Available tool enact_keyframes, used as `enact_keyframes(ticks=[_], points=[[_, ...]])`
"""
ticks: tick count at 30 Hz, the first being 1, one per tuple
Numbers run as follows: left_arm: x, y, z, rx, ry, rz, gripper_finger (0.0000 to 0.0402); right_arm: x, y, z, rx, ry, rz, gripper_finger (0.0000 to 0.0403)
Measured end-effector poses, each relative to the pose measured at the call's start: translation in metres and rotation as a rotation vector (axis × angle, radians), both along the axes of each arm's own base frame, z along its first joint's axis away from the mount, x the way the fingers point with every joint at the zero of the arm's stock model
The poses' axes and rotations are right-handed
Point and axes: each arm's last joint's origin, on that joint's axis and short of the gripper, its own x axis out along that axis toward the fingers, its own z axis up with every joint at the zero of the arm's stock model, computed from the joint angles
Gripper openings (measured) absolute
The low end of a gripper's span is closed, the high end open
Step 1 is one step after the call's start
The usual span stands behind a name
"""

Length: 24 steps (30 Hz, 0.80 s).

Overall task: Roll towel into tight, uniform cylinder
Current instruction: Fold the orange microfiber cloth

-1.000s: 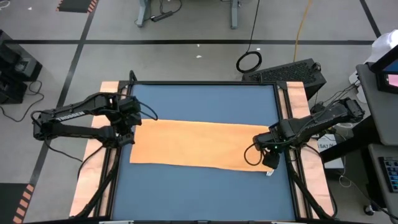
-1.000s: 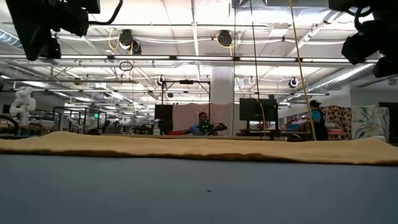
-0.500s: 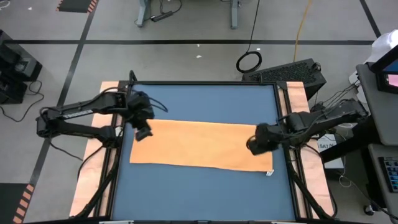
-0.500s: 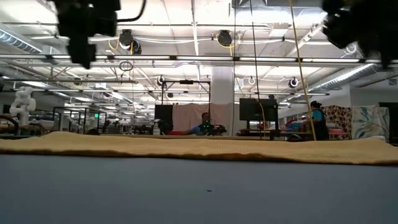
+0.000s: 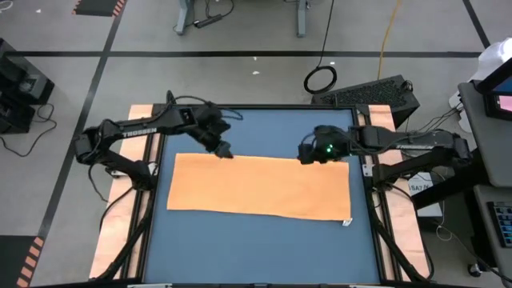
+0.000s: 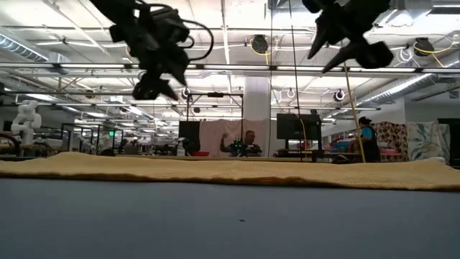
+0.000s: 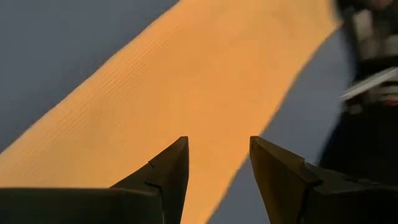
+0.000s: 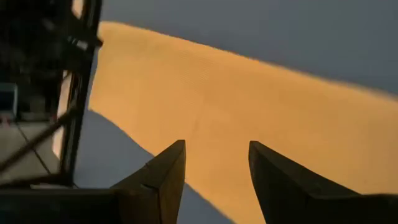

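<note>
The orange-yellow towel lies spread flat in a long strip across the blue mat, its small white tag at the near right corner. My left gripper hovers open over the towel's far edge, left of the middle, and well above the cloth in the low view. My right gripper hovers open over the far edge, right of the middle, also well up. In both wrist views the fingers have nothing between them and the towel lies below.
The mat sits in a black frame on a wooden table top. A dark box stands just beyond the far right corner. Bare mat lies on the far and near sides of the towel. People show in the room beyond.
My left gripper has left the towel's left end and swung toward the far edge and the table's middle, turning as it went. My right gripper has left the near right corner and swung toward the far edge and the middle, rolling. The towel has stayed flat.
</note>
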Motion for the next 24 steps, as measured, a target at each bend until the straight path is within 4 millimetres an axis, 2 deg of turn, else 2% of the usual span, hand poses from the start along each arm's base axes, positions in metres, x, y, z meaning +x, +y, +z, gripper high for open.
enact_keyframes(ticks=[5, 8, 11, 17, 22, 24], points=[[0.002, 0.014, 0.009, 0.133, 0.013, 0.098, 0.0173, 0.003, -0.026, -0.016, -0.041, 0.134, 0.163, 0.0166], [-0.003, 0.016, 0.006, 0.107, 0.065, 0.122, 0.0173, 0.006, -0.044, -0.030, -0.059, 0.203, 0.291, 0.0165], [-0.008, 0.011, 0.001, 0.082, 0.154, 0.126, 0.0173, 0.012, -0.064, -0.045, -0.038, 0.224, 0.388, 0.0157], [-0.006, -0.002, -0.019, 0.069, 0.265, 0.157, 0.0173, 0.016, -0.102, -0.079, 0.097, 0.282, 0.378, 0.0130], [0.002, -0.004, -0.044, 0.122, 0.347, 0.124, 0.0173, 0.000, -0.102, -0.096, 0.109, 0.500, 0.487, 0.0109], [0.005, -0.002, -0.058, 0.130, 0.361, 0.111, 0.0173, -0.003, -0.100, -0.103, 0.113, 0.522, 0.505, 0.0101]])
